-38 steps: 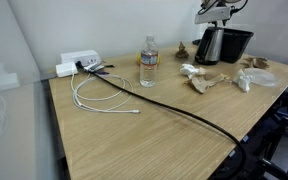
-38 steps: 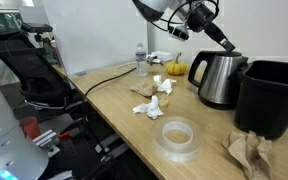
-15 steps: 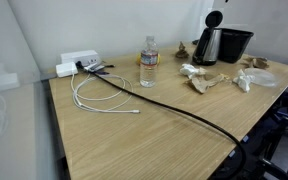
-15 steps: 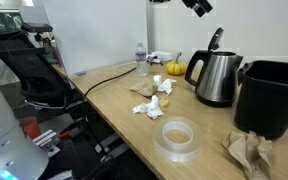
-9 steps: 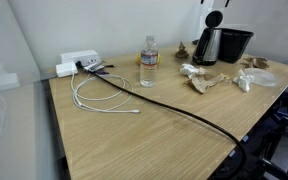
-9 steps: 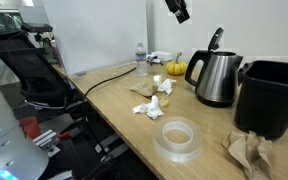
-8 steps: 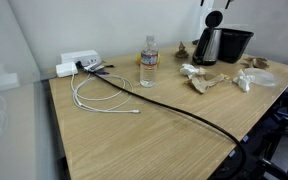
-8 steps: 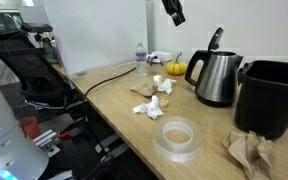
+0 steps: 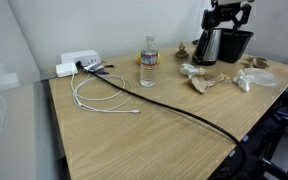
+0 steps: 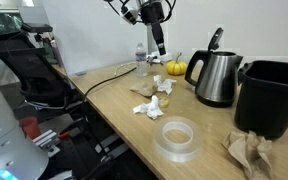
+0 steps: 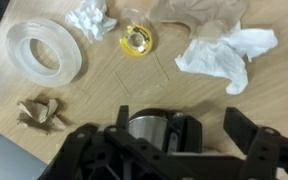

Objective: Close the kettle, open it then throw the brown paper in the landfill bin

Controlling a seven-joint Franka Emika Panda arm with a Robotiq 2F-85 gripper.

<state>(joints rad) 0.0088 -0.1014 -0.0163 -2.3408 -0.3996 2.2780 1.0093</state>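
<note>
Wrist view: we note the gripper (image 11: pixel 172 140), jaws spread apart, framing the kettle (image 11: pixel 150 128); paper (image 11: pixel 39 112) lies near the tape (image 11: pixel 44 50).

Brown paper (image 10: pixel 249 152), black bin (image 10: pixel 271 108)

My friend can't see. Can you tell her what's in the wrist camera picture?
The camera looks down past the robot's dark, open gripper at a wooden table. On the table lie a clear tape roll, a small yellow tape roll, crumpled white tissues and a scrunched brown paper.
</note>
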